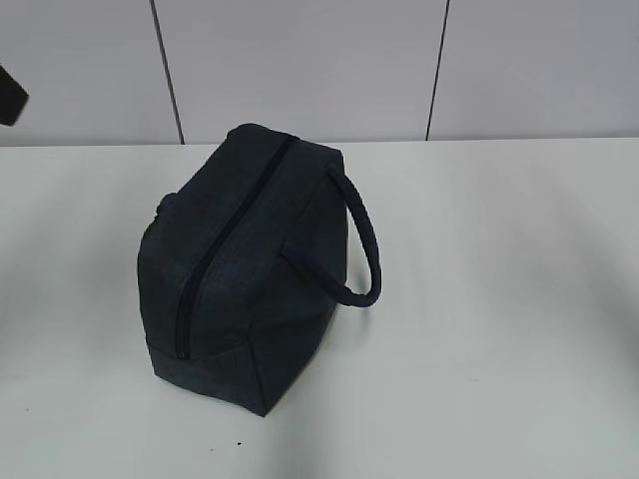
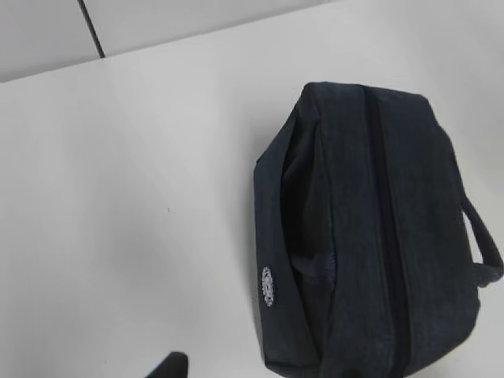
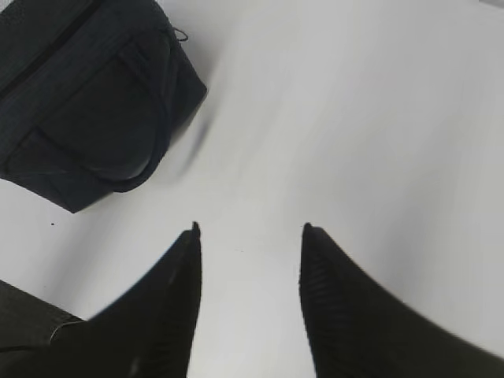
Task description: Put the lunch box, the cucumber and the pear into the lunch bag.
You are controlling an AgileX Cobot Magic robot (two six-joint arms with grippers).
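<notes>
The dark navy lunch bag (image 1: 240,269) stands on the white table with its top zipper (image 1: 225,244) closed and its rope loop handle (image 1: 364,239) hanging to the right. It also shows in the left wrist view (image 2: 378,236) and in the right wrist view (image 3: 87,102). My right gripper (image 3: 250,230) is open and empty above bare table, to the right of the bag. Of my left gripper only one dark fingertip (image 2: 172,367) shows, left of the bag. The lunch box, the cucumber and the pear are out of view.
The white table (image 1: 499,299) runs back to a pale panelled wall (image 1: 300,60). A dark part (image 1: 10,95) juts in at the far left edge of the exterior view. A small white round logo (image 2: 268,286) sits on the bag's side.
</notes>
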